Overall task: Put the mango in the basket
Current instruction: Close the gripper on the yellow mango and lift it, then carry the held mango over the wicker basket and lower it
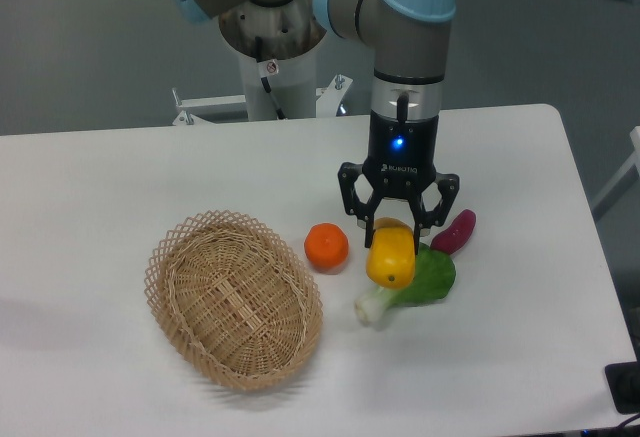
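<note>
The mango (391,257) is a yellow oval fruit with an orange tint at its lower end. It hangs upright between the fingers of my gripper (394,234), right of the table's middle. The gripper points down at a slant and is shut on the mango's upper part. The mango's lower end overlaps a green vegetable behind it; I cannot tell if they touch. The basket (172,257), oval and light tan wicker with a lacy rim, sits to the lower left of the gripper with nothing in it.
A round orange (326,246) lies between the basket and the gripper. A green leafy vegetable with a white stalk (428,279) lies just under and right of the mango. A purple vegetable (455,231) lies beside the right finger. The robot base (270,52) stands at the table's back.
</note>
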{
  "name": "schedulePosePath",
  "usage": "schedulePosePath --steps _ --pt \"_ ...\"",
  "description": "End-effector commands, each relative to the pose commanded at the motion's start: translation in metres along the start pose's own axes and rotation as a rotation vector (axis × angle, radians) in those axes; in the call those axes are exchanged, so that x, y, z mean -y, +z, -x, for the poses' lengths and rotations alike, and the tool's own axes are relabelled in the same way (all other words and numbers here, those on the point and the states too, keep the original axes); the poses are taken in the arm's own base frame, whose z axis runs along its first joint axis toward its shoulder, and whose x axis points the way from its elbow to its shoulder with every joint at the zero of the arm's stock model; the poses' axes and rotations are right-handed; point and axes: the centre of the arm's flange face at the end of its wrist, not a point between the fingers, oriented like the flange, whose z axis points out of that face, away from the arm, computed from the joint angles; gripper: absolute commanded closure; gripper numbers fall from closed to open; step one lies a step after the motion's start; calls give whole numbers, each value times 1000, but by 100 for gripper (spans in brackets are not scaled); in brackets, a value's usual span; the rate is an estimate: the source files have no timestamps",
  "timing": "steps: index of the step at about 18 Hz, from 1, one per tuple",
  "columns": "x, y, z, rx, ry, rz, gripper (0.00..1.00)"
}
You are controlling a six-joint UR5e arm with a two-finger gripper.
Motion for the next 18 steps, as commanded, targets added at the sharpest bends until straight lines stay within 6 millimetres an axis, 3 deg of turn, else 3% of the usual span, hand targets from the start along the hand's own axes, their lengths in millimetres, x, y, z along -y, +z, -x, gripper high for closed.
schedulePosePath --steps 11,14,18 --pt "-2 -2 -7 -1 -14 4 46" --pt "2 -1 -25 -6 -88 12 46" --pt "15 23 -77 20 -90 95 46"
